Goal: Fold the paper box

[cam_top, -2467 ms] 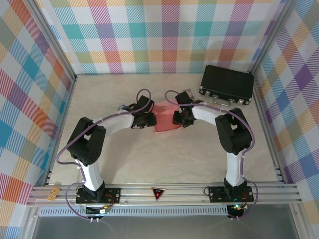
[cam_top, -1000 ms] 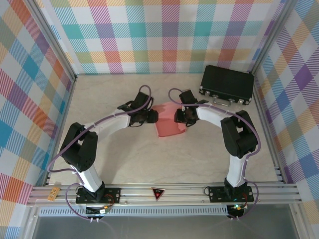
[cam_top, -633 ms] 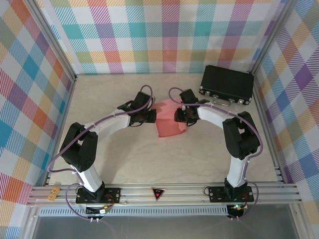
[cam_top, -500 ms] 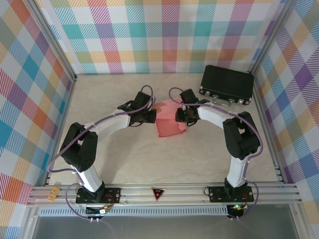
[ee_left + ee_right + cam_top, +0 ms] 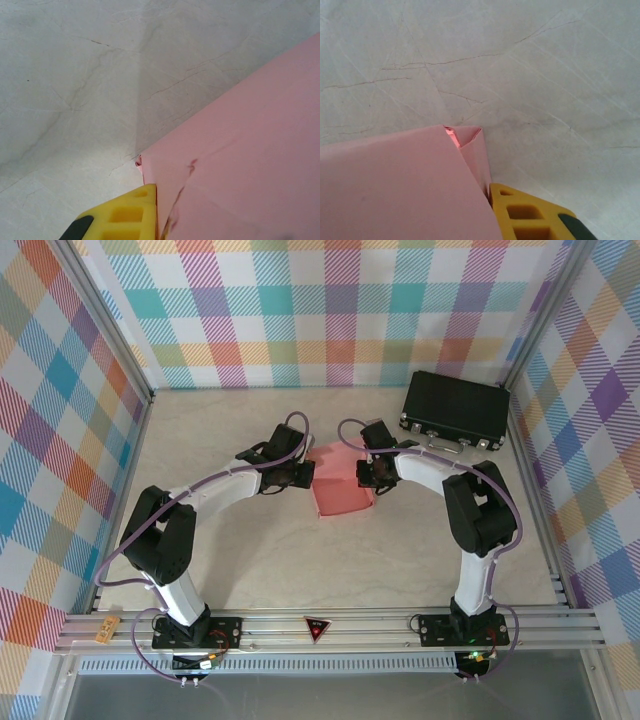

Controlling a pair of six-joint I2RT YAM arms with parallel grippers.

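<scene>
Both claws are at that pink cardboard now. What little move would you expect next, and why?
Probably a small lift with both grippers pressing inward, to stand the sides up. The left gripper is shut on the paper box's left edge, the right gripper sits at its right edge, and the box lies low on the table, only partly folded.

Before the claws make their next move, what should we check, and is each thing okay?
1. The paper box lies between the left claw and the right claw: ok.
2. Left claw shut on the box's edge: ok.
3. Right claw gripping: cannot tell; its finger sits at the box's edge.
4. Box fully folded: not ok, a corner flap gapes.
5. The black case sits apart from the box: ok.
</scene>
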